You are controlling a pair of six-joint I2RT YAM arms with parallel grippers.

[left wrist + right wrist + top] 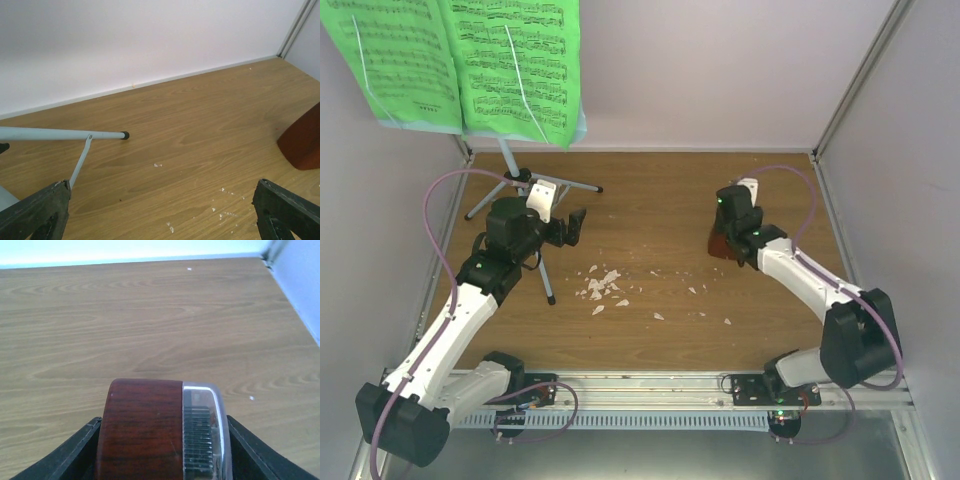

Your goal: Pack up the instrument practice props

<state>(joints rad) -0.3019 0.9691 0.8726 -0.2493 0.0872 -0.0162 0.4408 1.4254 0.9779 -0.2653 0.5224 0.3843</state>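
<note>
1. Overhead, the right gripper [728, 238] sits at the right side of the wooden table [660, 190], its fingers pressed against both flanks of the reddish-brown metronome [719, 244].
2. From the right wrist, the metronome [142, 430] fills the space inside the right gripper [162, 452]. A black finger touches each side, and a silvery ribbed face shows on its right half. Whether its base rests on the table cannot be told.
3. Open wood lies ahead of the metronome as far as the back wall.
4. At the rear left stands the music stand [508, 158]. Its grey tripod legs are spread on the table, and its desk carries two bright green pages of sheet music [510, 60].
5. The left gripper [567, 230] hangs just beside the tripod, on its right, with the fingers wide apart and nothing between them.
6. From the left wrist, one leg of the music stand [60, 134] runs in from the left to a black foot, with a thin brace slanting down from it. It lies ahead of the left finger [35, 210] of the left gripper [160, 202].
7. The metronome [302, 142] shows at the right edge of that view, well apart from the leg.
8. White crumbs [601, 286] are scattered across the middle of the table between the two arms, and a few trail toward the right arm.
</note>
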